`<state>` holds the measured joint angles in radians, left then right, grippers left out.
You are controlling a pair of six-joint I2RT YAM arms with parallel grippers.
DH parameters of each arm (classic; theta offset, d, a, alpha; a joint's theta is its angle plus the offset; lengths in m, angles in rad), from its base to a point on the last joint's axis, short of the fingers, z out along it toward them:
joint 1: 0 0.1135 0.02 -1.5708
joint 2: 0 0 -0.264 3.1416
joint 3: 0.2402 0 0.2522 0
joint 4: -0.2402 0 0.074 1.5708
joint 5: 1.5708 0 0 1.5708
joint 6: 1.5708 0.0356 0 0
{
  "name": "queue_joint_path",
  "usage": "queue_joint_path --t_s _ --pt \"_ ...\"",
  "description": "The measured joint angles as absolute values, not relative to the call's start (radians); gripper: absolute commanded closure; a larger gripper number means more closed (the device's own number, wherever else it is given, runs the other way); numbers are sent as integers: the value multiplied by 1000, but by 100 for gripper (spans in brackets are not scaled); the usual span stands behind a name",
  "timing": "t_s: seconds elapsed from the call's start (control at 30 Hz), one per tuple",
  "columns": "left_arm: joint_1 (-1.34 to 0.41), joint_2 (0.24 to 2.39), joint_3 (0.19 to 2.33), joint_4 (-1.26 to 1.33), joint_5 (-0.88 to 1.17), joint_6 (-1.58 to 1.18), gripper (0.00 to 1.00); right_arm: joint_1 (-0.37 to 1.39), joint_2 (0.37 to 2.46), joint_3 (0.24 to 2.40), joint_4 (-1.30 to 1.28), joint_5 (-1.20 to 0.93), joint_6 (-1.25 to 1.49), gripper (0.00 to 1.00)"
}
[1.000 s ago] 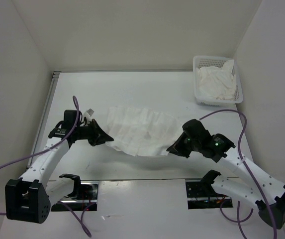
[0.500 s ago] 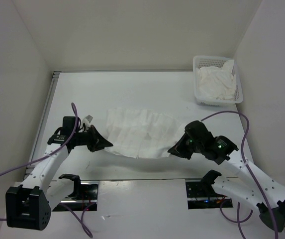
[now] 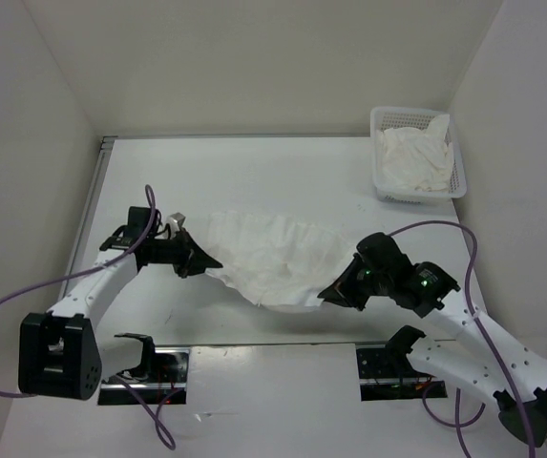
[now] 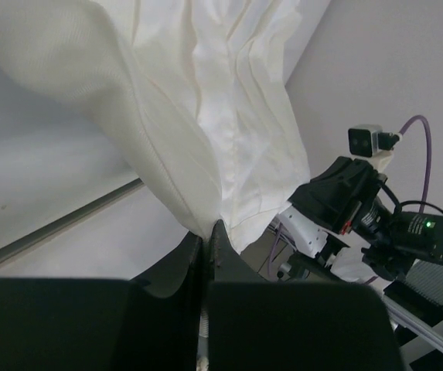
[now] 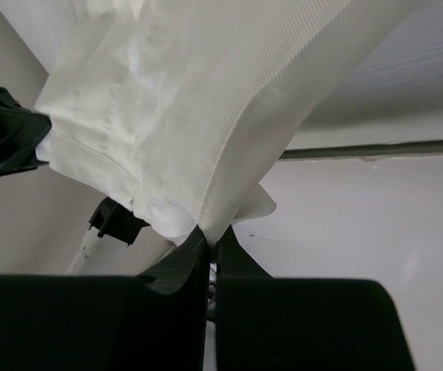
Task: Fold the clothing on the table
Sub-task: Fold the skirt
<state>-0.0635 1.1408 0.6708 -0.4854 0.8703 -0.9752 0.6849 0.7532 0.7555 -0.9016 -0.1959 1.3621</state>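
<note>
Thin white garment [image 3: 273, 256], finely ribbed with soft lengthwise pleats, stretches over the middle of the smooth white table [image 3: 254, 176], its near edge sagging in a curve. The black left gripper [image 3: 208, 264] pinches its left corner; the black right gripper [image 3: 327, 293] clamps its right corner.

Left arm [image 3: 90, 289] and right arm [image 3: 488, 339]: white link shells, black joint housings, black base blocks. Small dark screw dots line the right arm's shell. A purple cable [image 3: 435, 224] trails along each. Green lamp [image 3: 422, 280] lit near the right wrist. Left gripper [image 4: 208, 228] and right gripper [image 5: 210, 236]: black, tapered fingers.
</note>
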Motion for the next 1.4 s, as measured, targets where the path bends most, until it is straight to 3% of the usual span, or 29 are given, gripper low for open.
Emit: queue_joint_path --t_s 0.33,0.73,0.9,1.07,1.4 --pt "-46 1253 735 -451 861 -1003 100 651 800 834 -854 -167 1359 100" --pt "-79 1056 661 -634 790 -940 100 690 754 776 -975 -233 1333 100" --pt "-70 1070 790 -684 763 -918 100 691 757 913 -1025 -192 1313 100" --pt "-35 1119 960 -573 735 -916 100 686 807 985 -940 -119 1282 100" --pt "-60 1235 1020 -501 512 -871 100 658 939 984 -780 -17 1208 100"
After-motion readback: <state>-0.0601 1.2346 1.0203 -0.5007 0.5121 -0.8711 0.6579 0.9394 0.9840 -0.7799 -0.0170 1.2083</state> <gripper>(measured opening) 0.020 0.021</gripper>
